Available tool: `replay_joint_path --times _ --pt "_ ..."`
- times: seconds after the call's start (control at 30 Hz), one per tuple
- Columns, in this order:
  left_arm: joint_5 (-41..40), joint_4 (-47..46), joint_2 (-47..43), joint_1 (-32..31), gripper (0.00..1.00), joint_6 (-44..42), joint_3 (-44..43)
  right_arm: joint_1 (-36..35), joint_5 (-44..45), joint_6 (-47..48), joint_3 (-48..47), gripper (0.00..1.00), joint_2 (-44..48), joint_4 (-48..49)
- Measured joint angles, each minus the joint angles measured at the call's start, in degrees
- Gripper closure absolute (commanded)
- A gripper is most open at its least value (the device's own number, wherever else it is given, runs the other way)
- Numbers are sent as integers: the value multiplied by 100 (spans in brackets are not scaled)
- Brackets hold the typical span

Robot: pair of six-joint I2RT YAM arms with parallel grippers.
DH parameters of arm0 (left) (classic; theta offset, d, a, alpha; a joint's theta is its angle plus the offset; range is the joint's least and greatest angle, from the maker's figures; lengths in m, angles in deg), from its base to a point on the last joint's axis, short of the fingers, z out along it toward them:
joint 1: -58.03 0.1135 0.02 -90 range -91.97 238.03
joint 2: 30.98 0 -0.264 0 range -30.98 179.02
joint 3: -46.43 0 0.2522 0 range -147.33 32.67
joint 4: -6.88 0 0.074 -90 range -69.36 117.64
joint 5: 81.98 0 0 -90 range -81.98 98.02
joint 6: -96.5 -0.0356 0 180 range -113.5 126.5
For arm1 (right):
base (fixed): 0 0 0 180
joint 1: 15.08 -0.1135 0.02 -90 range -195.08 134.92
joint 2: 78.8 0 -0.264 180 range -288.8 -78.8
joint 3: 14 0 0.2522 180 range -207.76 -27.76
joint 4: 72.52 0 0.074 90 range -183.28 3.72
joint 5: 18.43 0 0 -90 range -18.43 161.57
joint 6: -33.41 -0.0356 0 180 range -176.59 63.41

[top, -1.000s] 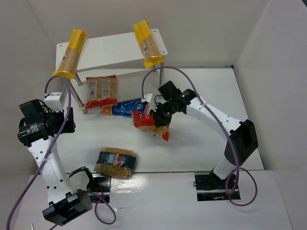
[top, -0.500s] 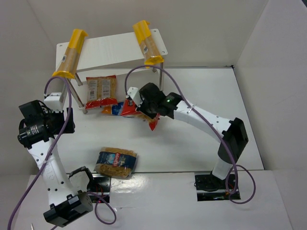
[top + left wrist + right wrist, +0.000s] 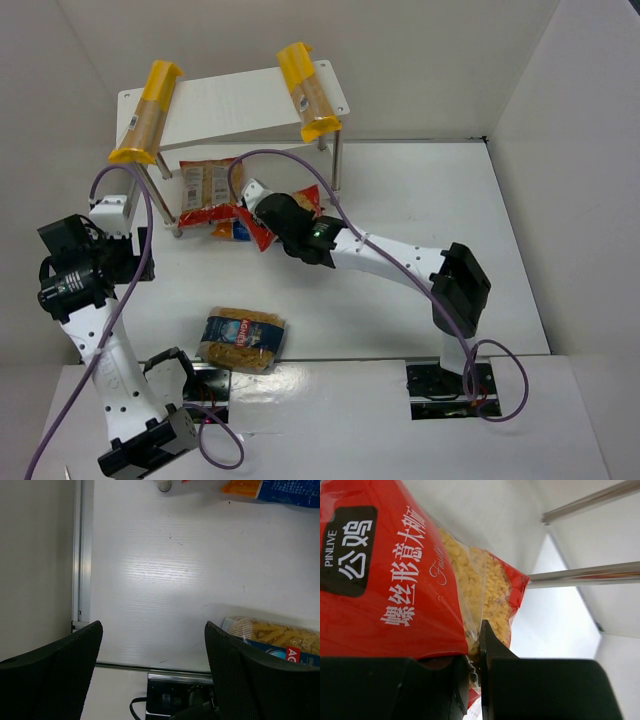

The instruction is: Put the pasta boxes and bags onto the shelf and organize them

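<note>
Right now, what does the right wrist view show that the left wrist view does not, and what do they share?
Only the right wrist view: the red bag pinched in the right gripper, with two metal shelf bars behind it. Only the left wrist view: the open left gripper above the bare table, and a blue-trimmed bag lying at the right. Shared: yellow pasta seen through clear plastic.

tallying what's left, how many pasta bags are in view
4. One red bag lies under the shelf's top board; the held red bag is in the right gripper; one blue bag peeks out beneath it; the other blue bag is near the left arm.
</note>
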Motion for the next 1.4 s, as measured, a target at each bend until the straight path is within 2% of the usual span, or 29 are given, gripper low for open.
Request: replay_joint_path --times 0.17,0.53,1.1,1.4 --pt "-17 0 -42 39 12 0 0 -7 732 367 57 100 -240 815" --pt "-129 0 -278 44 12 0 0 -7 1617 1233 411 100 -623 2463" --pt "-372 83 -546 98 12 -2 0 57 1932 2166 758 100 -1211 4304" --pt "-457 127 -588 103 12 -2 0 382 1847 2632 756 100 -1572 5189"
